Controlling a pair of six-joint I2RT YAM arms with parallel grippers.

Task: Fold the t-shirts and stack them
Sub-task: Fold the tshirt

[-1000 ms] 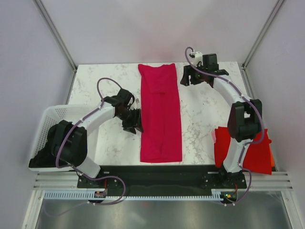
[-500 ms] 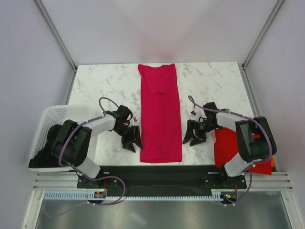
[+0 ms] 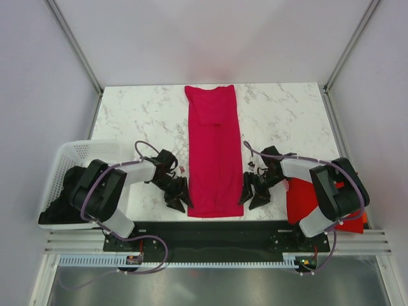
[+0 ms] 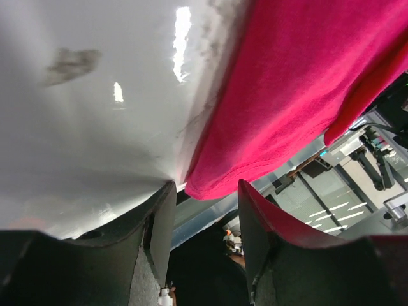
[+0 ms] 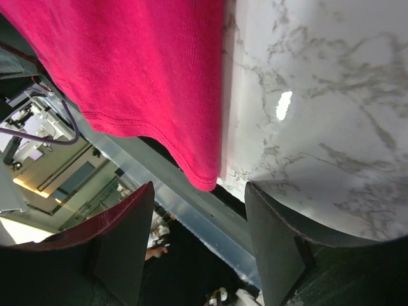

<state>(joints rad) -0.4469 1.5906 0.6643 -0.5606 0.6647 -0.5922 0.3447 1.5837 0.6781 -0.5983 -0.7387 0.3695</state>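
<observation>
Left pincer (image 3: 178,197) and right pincer (image 3: 252,196) black; white arms (image 3: 135,171), purple cables (image 3: 143,145).

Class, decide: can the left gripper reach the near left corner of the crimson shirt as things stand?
Probably yes: the left gripper is open; the crimson shirt has its corner just ahead, unblocked.

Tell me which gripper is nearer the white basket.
Left. The left gripper sits between the white basket and the crimson shirt; the right gripper is on the shirt's far side.
</observation>
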